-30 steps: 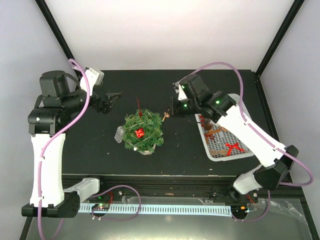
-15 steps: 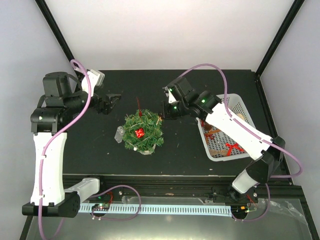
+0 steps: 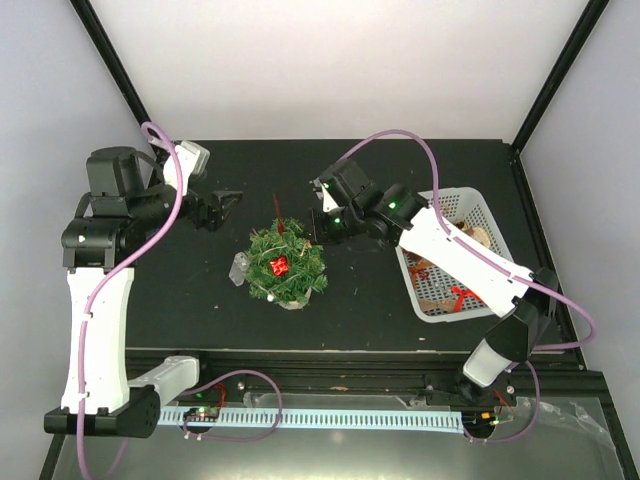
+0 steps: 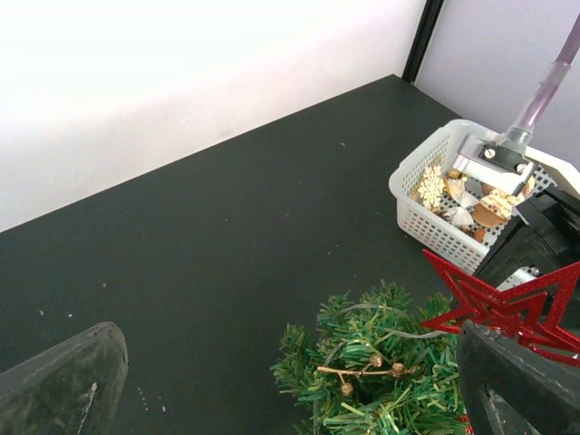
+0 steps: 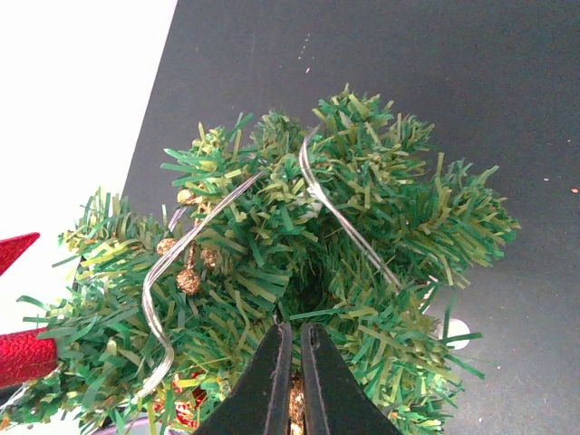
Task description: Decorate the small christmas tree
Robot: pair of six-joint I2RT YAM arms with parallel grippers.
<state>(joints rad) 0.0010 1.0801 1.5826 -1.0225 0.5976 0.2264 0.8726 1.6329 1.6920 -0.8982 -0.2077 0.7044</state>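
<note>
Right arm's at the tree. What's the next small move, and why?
Probably ease the right gripper down into the small christmas tree before opening. Its jaws are shut, with a gold ornament glinting between them and the tips aimed at the tree's middle. Released here, it might slide off.

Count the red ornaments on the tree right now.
2. A red star stands at the top of the small christmas tree; a red box ornament sits in the branches on its near side. Others may be hidden.
</note>
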